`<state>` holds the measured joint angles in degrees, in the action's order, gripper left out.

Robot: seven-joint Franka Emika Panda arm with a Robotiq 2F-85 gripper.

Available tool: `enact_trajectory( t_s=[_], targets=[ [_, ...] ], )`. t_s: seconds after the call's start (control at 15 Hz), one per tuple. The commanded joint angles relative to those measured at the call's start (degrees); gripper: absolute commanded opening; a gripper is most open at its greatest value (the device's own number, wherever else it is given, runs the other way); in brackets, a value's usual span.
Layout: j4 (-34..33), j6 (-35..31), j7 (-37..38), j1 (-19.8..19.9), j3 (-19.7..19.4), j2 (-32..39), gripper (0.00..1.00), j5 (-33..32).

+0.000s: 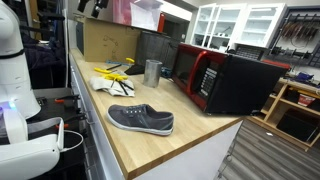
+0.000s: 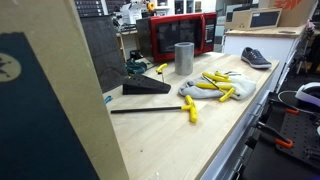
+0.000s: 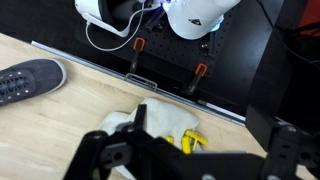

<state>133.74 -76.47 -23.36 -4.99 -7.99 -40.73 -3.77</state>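
Note:
In the wrist view my gripper (image 3: 210,126) hangs open above the wooden counter (image 3: 90,115), with nothing between its dark fingers (image 3: 140,118). Directly under it lies a grey cloth with yellow-handled tools on it, close to the counter's edge. A grey canvas shoe (image 3: 28,80) rests to the left of the cloth. Both exterior views show the cloth (image 1: 113,78) (image 2: 213,88) and the shoe (image 1: 140,119) (image 2: 255,57) lying apart on the counter. The gripper itself shows at the top left of the first exterior view.
A metal cup (image 1: 152,71) (image 2: 184,58) stands beside a red-fronted microwave (image 1: 215,78) (image 2: 180,35). A black wedge (image 2: 145,87) and a thin black rod with a yellow handle (image 2: 190,108) lie near the cloth. A metal rail runs along the counter's edge.

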Motion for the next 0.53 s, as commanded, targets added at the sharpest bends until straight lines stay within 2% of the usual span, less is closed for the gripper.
enact_trajectory(
  t_s=[0.0, 0.47],
  targets=[
    [0.32, 0.08, -0.69, 0.21, -0.53, -0.35, 1.00, 0.09],
    [0.72, 0.09, -0.92, -0.17, 0.33, -0.62, 1.00, 0.03]
  ],
)
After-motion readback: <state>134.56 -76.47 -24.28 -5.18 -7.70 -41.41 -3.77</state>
